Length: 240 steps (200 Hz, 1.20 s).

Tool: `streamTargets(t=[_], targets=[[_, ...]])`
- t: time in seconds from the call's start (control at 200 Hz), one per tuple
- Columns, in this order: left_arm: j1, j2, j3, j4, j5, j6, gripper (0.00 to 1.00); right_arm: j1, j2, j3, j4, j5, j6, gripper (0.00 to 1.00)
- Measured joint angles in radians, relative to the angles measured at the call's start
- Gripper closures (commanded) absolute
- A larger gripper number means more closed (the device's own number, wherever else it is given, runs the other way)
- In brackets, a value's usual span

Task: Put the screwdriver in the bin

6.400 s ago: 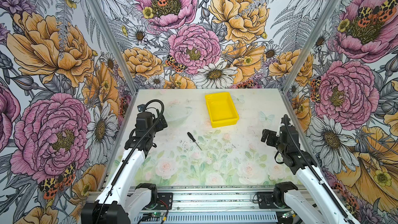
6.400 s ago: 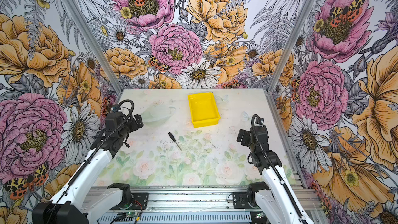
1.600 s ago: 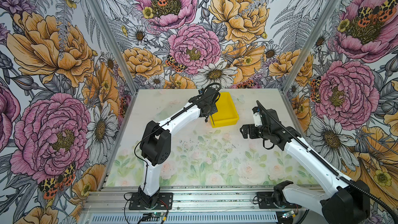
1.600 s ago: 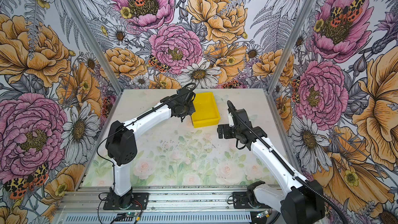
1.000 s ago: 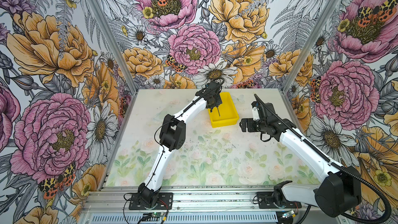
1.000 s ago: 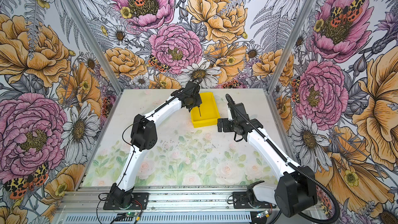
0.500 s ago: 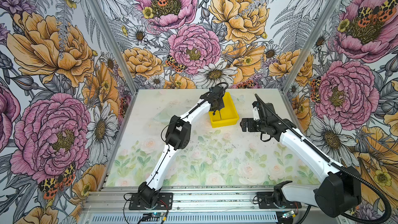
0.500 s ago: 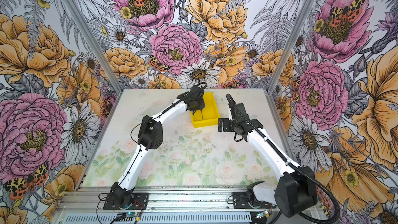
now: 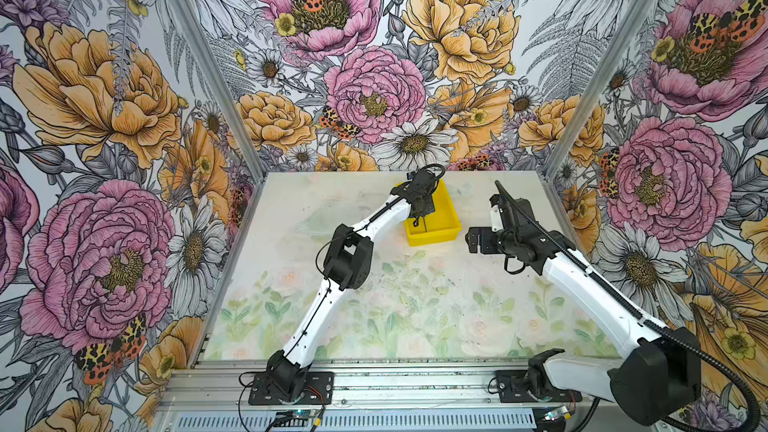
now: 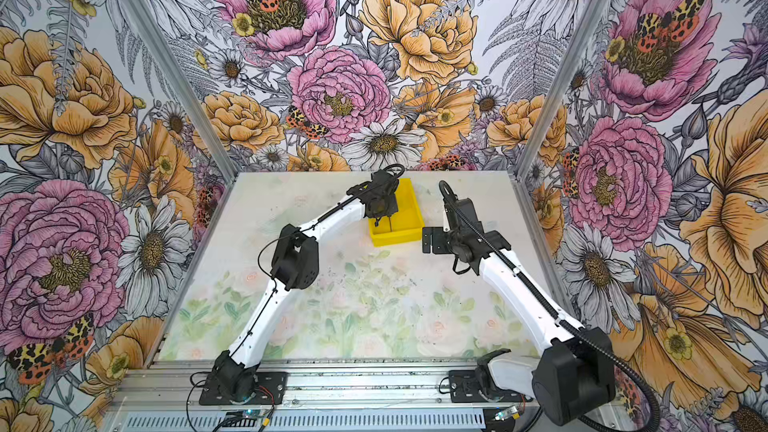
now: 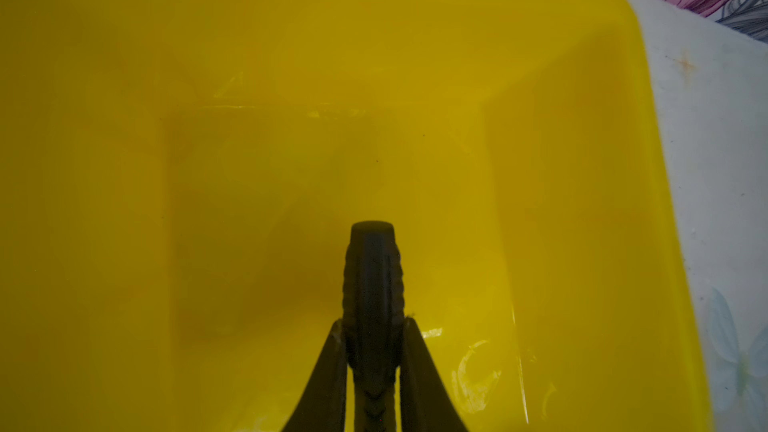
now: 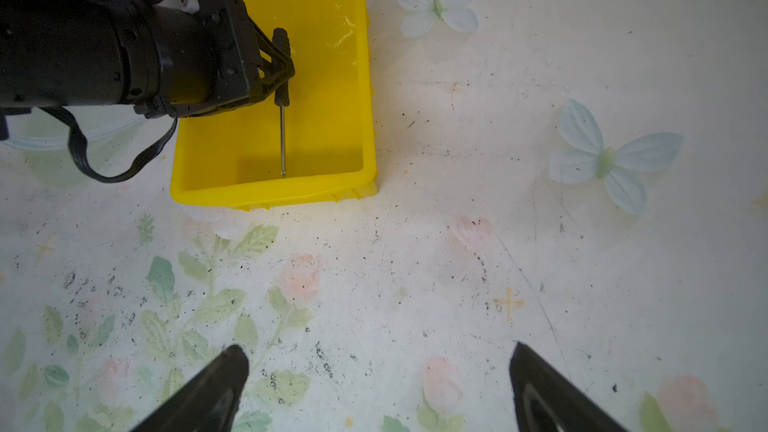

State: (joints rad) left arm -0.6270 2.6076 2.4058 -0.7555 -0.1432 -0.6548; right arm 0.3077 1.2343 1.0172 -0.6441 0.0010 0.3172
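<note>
Since the earliest frame the screwdriver [image 12: 282, 135] has left the table [image 12: 457, 263]. The left gripper [image 12: 281, 74] now carries it, jaws clamped on the black handle, with the bin [image 12: 274, 195] directly beneath them. Its long axis crosses the jaws and runs along the bin's length, butt past one side and the thin shaft past the other, tip toward the bin's near wall. Whether the tip touches the floor cannot be told. The release probably goes best with a slight dip, a gentle opening, then a straight lift. The right gripper [image 12: 378, 353] hangs wide and empty beside the bin.
</note>
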Motion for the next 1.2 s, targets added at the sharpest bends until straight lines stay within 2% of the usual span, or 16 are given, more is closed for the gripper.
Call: streamTargets(t=[0.125,0.29,0.681,0.906,1.201], targets=[[0.0,0.0,0.001,0.0,-0.003,0.0,0.74,-0.002,-0.017,0.0,0.0,0.006,-0.001,0.0],[-0.004,0.0,0.005,0.001,-0.006,0.009,0.6,-0.002,-0.024,0.0,0.0,0.007,-0.004,0.01],[-0.01,-0.034,0.002,-0.001,-0.026,0.024,0.51,-0.008,-0.038,0.0,0.0,0.018,-0.023,0.0],[-0.037,-0.253,-0.167,0.003,-0.063,0.047,0.5,-0.008,-0.074,0.0,0.0,0.018,-0.035,0.01],[-0.121,-0.597,-0.536,0.029,-0.169,0.078,0.36,-0.008,-0.18,-0.066,0.005,0.013,-0.042,0.0]])
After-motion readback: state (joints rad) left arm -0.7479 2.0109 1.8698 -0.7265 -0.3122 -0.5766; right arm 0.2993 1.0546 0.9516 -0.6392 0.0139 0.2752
